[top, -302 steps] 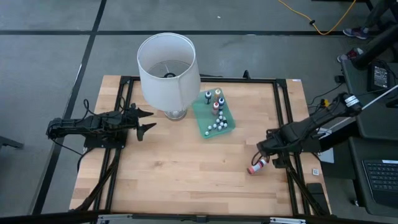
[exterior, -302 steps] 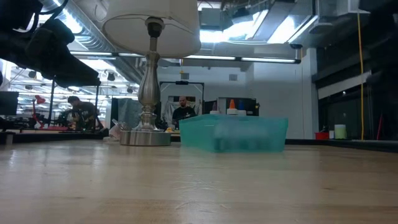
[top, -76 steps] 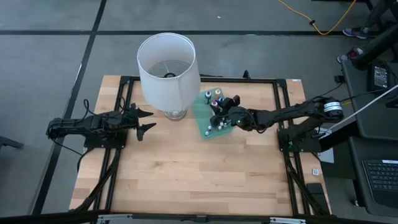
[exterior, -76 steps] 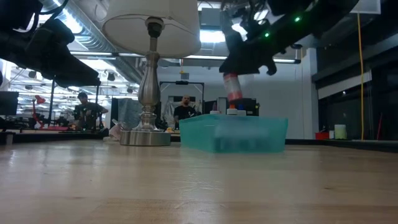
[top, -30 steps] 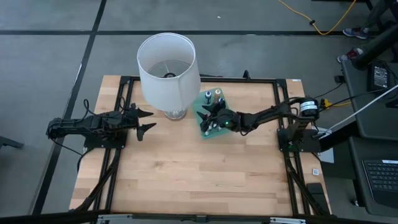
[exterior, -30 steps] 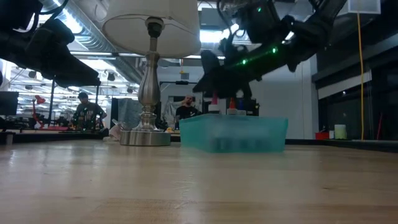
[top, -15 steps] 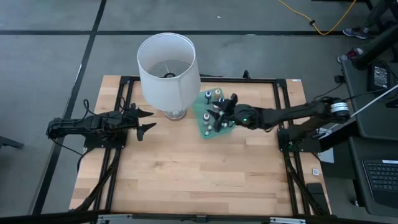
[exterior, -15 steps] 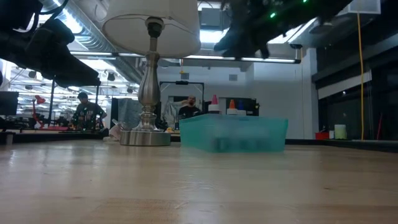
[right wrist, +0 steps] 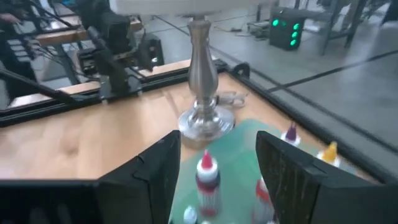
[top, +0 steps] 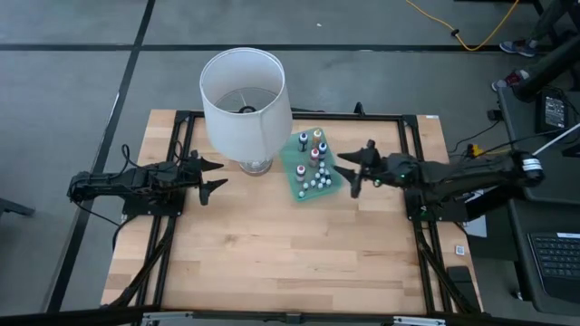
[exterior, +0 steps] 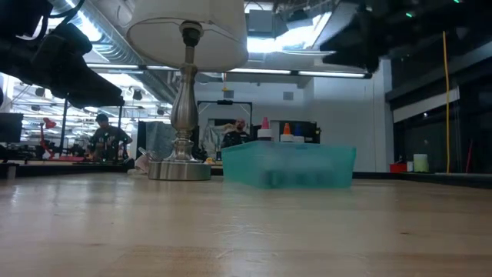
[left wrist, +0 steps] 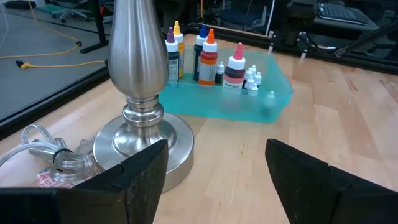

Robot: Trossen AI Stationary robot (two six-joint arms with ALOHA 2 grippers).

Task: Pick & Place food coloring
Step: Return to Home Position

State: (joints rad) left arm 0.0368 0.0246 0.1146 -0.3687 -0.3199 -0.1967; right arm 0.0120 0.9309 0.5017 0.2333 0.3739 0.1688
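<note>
The food coloring bottles (top: 314,149) stand upright in the translucent green tray (top: 292,163) beside the lamp base; taller ones are at the far end, tiny white-capped ones at the near end. The left wrist view shows them (left wrist: 205,53) in the tray (left wrist: 224,102), and the low view shows their tips (exterior: 265,125) above its wall. My right gripper (top: 344,172) hangs open just right of the tray, above the table, with nothing between its fingers (right wrist: 217,140). My left gripper (top: 222,175) waits open left of the lamp base.
A lamp with a big white shade (top: 245,95) and a silver base (left wrist: 143,143) stands at the tray's left, between my two grippers. Its clear cord (left wrist: 43,152) coils by the base. Bare wood (top: 290,254) covers the table's near half.
My right gripper has risen from low over the tray and drawn back toward the table's right edge. The bottle with the pink tip that it hovered at stays upright in the tray.
</note>
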